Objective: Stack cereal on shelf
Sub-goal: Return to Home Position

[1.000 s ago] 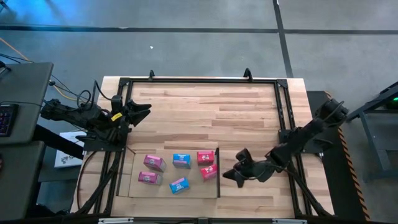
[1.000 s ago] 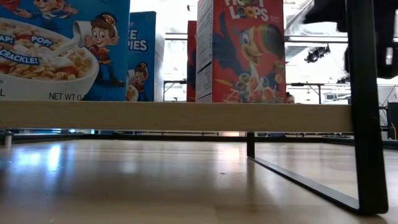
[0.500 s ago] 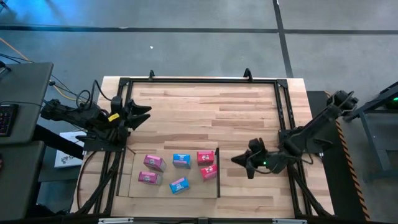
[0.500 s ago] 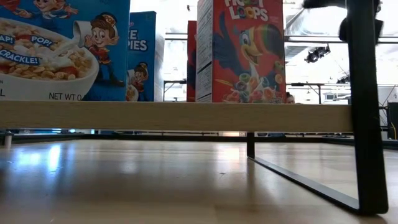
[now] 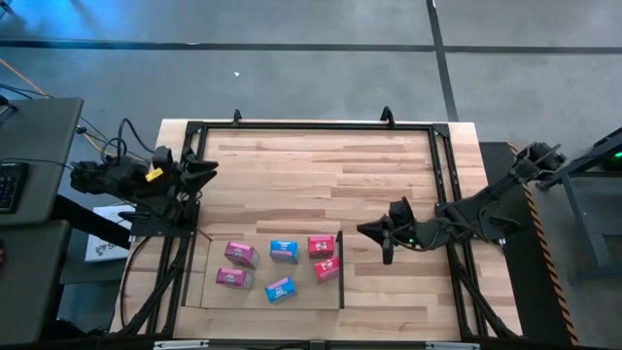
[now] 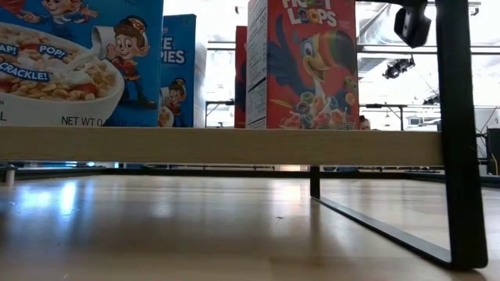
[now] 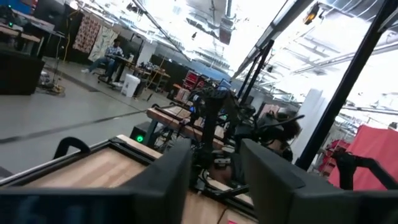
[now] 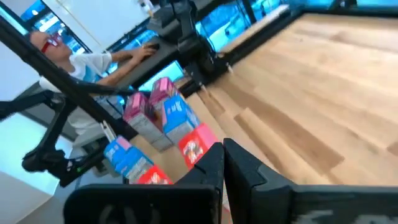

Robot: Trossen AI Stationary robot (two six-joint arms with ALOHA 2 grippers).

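High view, looking straight down: the right gripper (image 5: 365, 231) is hovering over bare tabletop (image 5: 389, 175), just off the shelf's 3 o'clock side, and is pointing toward 9 o'clock at the boxes. In the right wrist view its fingers (image 8: 208, 168) are sitting pressed almost together and are carrying nothing, which suits an arm with nothing left to place.

The left gripper (image 5: 204, 167) is waiting at the table's 10 o'clock edge, with fingers parted and empty.

The shelf (image 5: 207, 292) is lying flat at the table's 7 o'clock area. All six cereal boxes are resting on it, the two red ones touching and the others apart. Two pink boxes (image 5: 240, 254) (image 5: 230, 277) are sitting toward 9 o'clock and two blue boxes (image 5: 283, 251) (image 5: 279, 289) in the middle. Two red boxes (image 5: 321, 246) (image 5: 327, 268) are sitting at 3 o'clock, beside the dark side wall (image 5: 341, 294).

Judging from this, the stacking is looking complete, and only parking the arms is remaining.
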